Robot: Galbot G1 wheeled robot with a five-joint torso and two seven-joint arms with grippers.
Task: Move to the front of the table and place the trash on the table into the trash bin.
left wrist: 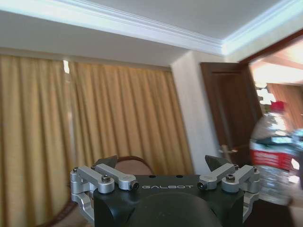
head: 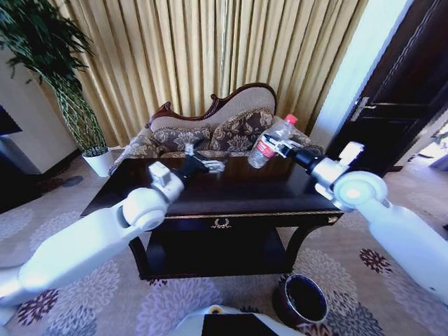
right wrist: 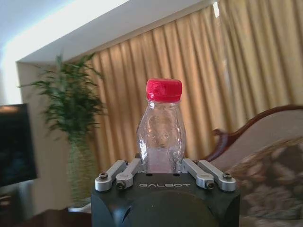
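Observation:
A clear plastic bottle (head: 268, 142) with a red cap and red-white label, a piece of the trash, hangs above the far right part of the dark glossy table (head: 241, 187). My right gripper (head: 281, 148) is shut on its body. In the right wrist view the bottle (right wrist: 161, 135) stands upright between the fingers of the right gripper (right wrist: 161, 166). My left gripper (head: 208, 166) hovers over the middle of the table, open and holding nothing. Its wrist view shows the left gripper (left wrist: 162, 163) with jaws spread wide and the bottle (left wrist: 274, 151) off to one side. The round dark trash bin (head: 302, 302) stands on the carpet by the table's front right leg.
A patterned sofa (head: 210, 133) stands right behind the table, with gold curtains beyond it. A tall plant in a white pot (head: 98, 160) is at the back left, a dark door (head: 399, 105) at the right. Flowered carpet (head: 112, 294) lies open in front.

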